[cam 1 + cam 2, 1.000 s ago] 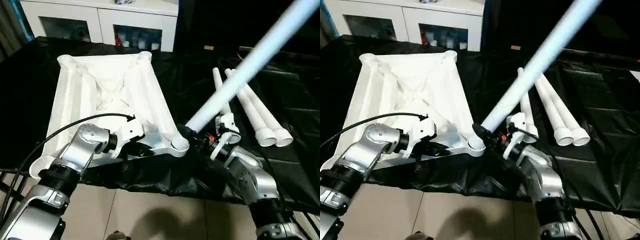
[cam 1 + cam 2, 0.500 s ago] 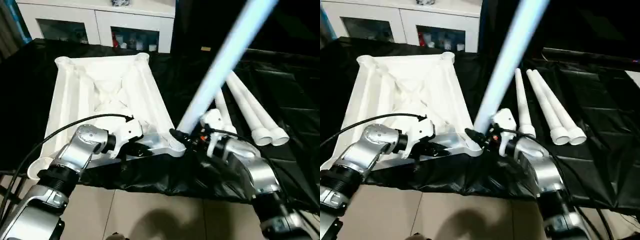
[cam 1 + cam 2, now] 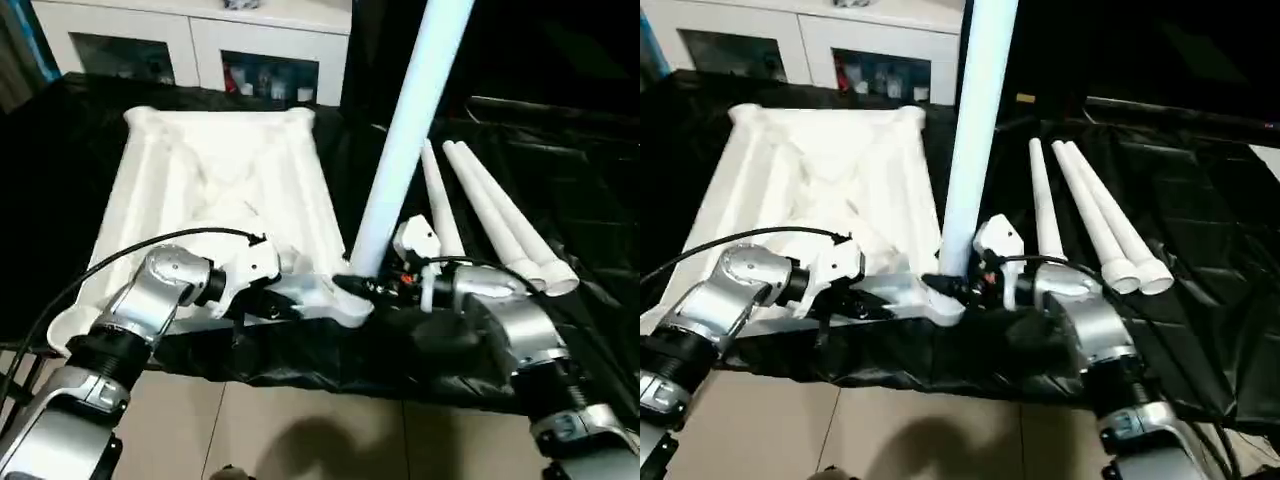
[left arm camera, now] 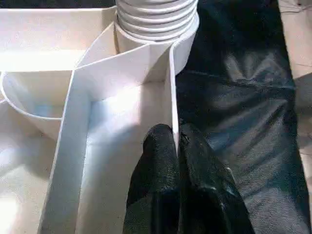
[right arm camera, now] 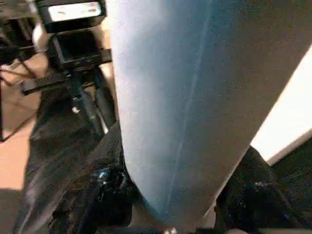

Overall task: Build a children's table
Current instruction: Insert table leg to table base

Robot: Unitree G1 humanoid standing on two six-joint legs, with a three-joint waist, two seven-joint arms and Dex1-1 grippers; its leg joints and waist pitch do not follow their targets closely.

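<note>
The table top (image 3: 215, 195) lies upside down on the black-covered surface (image 3: 560, 170), ribbed underside up, its long axis running from near to far. The left pincer (image 4: 176, 146) is closed on a thin rib wall at the near edge, steadying it. The right pincer (image 3: 352, 285) grips the base of one leg (image 3: 405, 140) at the near right corner socket (image 3: 345, 305); the leg stands almost upright, long axis vertical, leaning slightly right. Whether it is fully seated cannot be told. Three more legs (image 3: 495, 215) lie side by side on the right, flared ends nearest, so most of the assembly appears left to do.
</note>
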